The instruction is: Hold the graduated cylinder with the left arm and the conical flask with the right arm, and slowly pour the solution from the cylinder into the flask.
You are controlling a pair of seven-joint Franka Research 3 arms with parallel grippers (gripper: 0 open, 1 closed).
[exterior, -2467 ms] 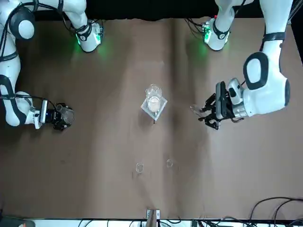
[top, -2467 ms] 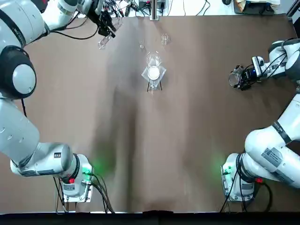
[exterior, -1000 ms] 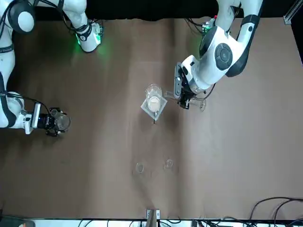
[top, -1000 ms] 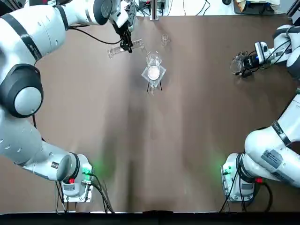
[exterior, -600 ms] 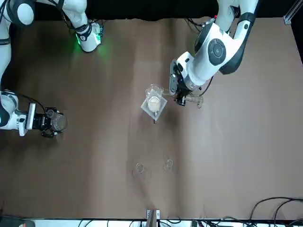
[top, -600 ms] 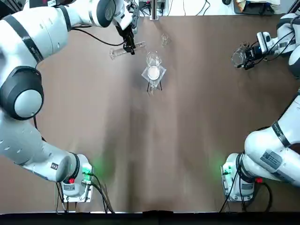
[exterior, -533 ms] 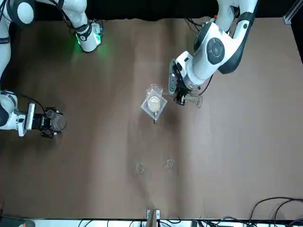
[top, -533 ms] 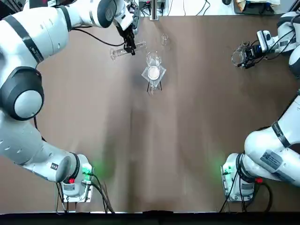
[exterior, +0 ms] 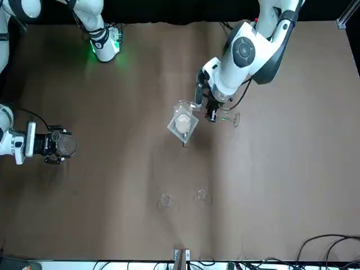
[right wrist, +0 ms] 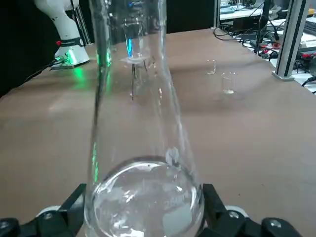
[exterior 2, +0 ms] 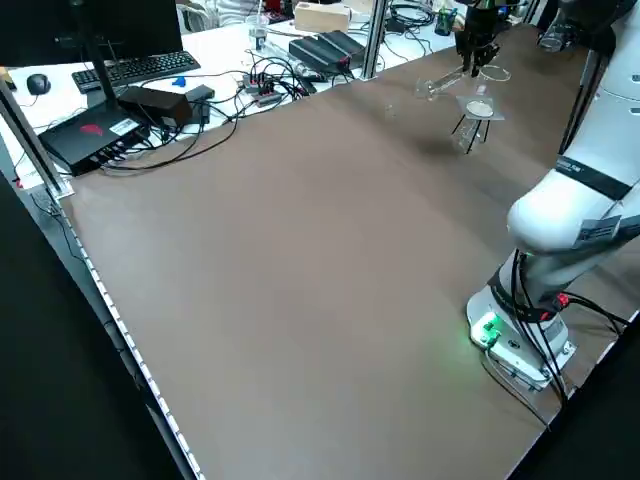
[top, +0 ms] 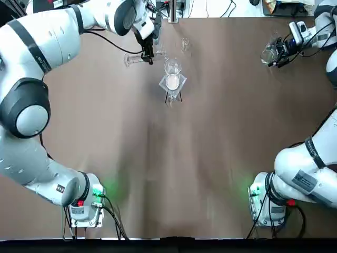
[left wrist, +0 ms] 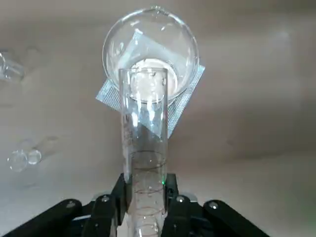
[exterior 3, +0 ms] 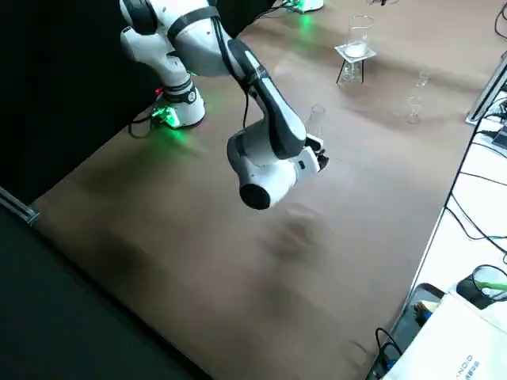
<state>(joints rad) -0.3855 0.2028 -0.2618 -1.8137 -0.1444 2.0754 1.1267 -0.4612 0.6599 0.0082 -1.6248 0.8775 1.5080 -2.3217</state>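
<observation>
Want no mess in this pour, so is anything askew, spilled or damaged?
No spill or damage shows. One oddity: the graduated cylinder in the left tool lies well tipped, mouth toward the tripod's beaker, while the right tool holds the conical flask far off. Pouring now would likely miss it.

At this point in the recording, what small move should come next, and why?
Probably ease the right claw inward, keeping the conical flask upright, toward the graduated cylinder. The left claw holds that cylinder tilted, mouth near the beaker on its stand, while the flask is well off to the right.
</observation>
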